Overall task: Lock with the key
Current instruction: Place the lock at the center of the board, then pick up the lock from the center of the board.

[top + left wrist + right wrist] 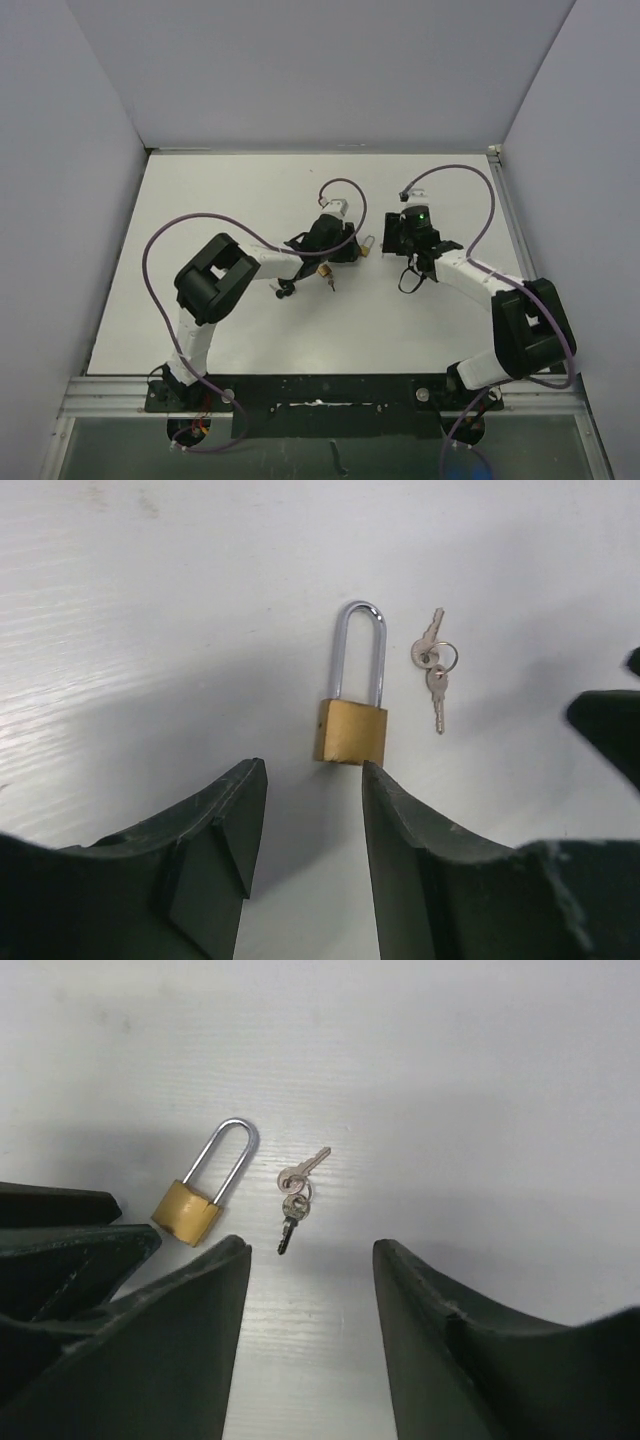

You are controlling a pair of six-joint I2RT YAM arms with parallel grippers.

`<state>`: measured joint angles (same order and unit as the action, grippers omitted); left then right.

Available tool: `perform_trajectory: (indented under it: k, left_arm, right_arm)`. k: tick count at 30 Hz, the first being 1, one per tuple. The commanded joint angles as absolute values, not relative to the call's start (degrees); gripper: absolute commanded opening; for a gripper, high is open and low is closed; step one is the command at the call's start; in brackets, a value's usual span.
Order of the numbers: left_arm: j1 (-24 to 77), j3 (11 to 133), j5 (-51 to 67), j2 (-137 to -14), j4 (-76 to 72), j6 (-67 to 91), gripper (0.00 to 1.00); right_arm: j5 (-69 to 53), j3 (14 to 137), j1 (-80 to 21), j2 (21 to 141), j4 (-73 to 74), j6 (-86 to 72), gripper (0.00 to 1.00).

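Left claw: bottom of the left wrist view, jaws spread wide and holding nothing, their tips just short of the lock's lower edge.
Right claw: bottom of the right wrist view, jaws likewise wide and empty, the gap between them lined up under the keys.
Padlocks: at least two, this one lying flat on the table at mid-frame, brass body toward the left claw and long steel shackle pointing to the top of the frame. In the top view it sits at centre, between the two claws.
Shackle state: both legs appear to enter the body. Whether it is latched cannot be told.
Keys: two here, joined on one small ring, just right of the shackle in the left wrist view, apart from the lock, one blade up and one down.
Counts: at least two padlocks, more than two keys, one ring, two claws.
Step in hand: withdrawal, as I judge it. Neither the lock nor the keys are gripped now.
Next move calls for: both claws moving away, leaving this lock and its keys on the table.
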<state>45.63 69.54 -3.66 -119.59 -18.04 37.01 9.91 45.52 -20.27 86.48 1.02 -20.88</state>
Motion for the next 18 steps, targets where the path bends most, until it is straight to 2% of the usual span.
perform_trajectory:
  k: [1, 3, 4, 7, 10, 14, 18]
  left_arm:
    - [44.27, 66.72, -7.20, -109.72, -20.44, 34.97, 0.42]
    - [44.05, 65.18, -8.52, -107.32, -20.61, 33.99, 0.42]
    - [43.99, 64.33, -9.12, -105.99, -20.69, 33.43, 0.42]
    - [43.95, 61.67, -11.37, -101.90, -20.83, 31.41, 0.42]
    - [43.95, 59.60, -13.94, -97.81, -20.76, 28.80, 0.42]
    - [43.78, 57.21, -15.77, -93.07, -20.31, 25.65, 0.43]
    - [43.02, 55.58, -15.32, -89.54, -18.74, 23.23, 0.41]
  right_arm:
    - [11.69, 44.71, -19.85, 77.52, -2.61, -19.81, 0.65]
    - [8.66, 44.71, -18.64, 75.17, -3.09, -20.25, 0.94]
    - [5.42, 44.73, -17.24, 74.42, -3.33, -21.27, 0.99]
    - [-8.08, 42.73, -9.98, 73.09, -7.70, -27.78, 0.98]
    - [-20.22, 36.89, -2.20, 72.27, -19.69, -33.39, 0.98]
    - [-23.49, 34.05, -1.70, 70.78, -24.63, -30.81, 1.00]
    - [-24.12, 36.57, -4.32, 71.50, -19.46, -27.51, 0.91]
